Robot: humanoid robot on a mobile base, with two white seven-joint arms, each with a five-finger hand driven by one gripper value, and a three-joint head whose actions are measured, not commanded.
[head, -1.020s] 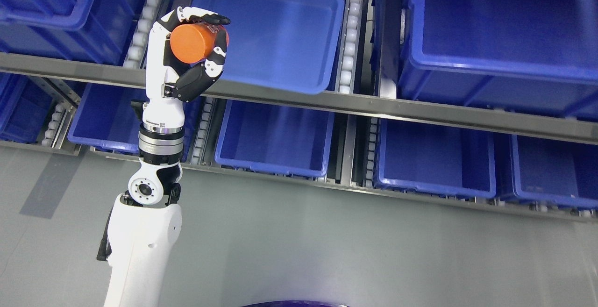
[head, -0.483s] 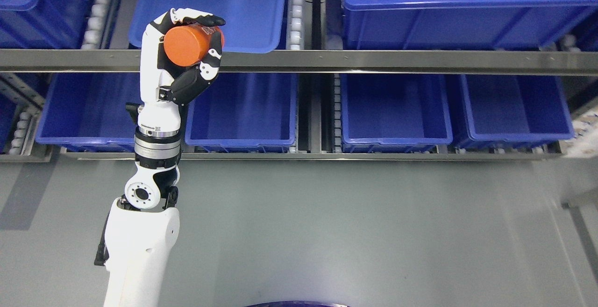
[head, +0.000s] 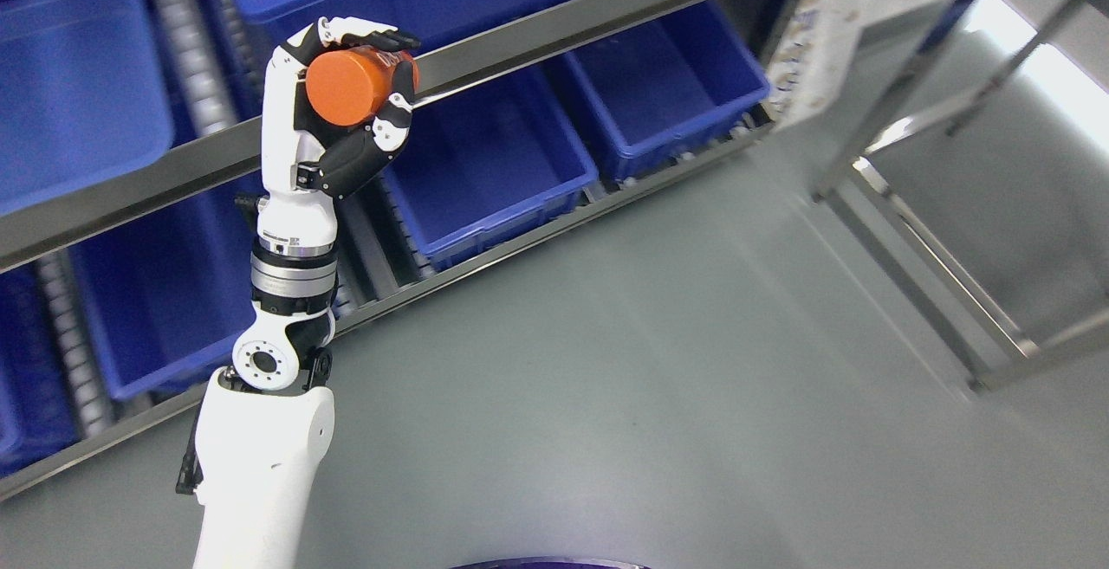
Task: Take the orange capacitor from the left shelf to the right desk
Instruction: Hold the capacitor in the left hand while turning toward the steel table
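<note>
The left hand [head: 342, 110] is raised at the upper left of the scene, fingers [head: 381, 35] curled over the top and the thumb pressed from below, clamped on the orange capacitor [head: 357, 84]. The capacitor lies on its side inside the grip, round end face toward the camera, in front of the shelf [head: 537, 45] rail and blue bins [head: 485, 162], above the grey floor [head: 650, 396].

A smooth grey floor [head: 606, 396] is seen across the lower and right parts of the view. A metal shelf rack [head: 537, 45] is set slanting across the upper left, with blue bins [head: 494, 171] lined on its levels. A metal frame [head: 936, 257] stands at the right, where bright light is reflected.
</note>
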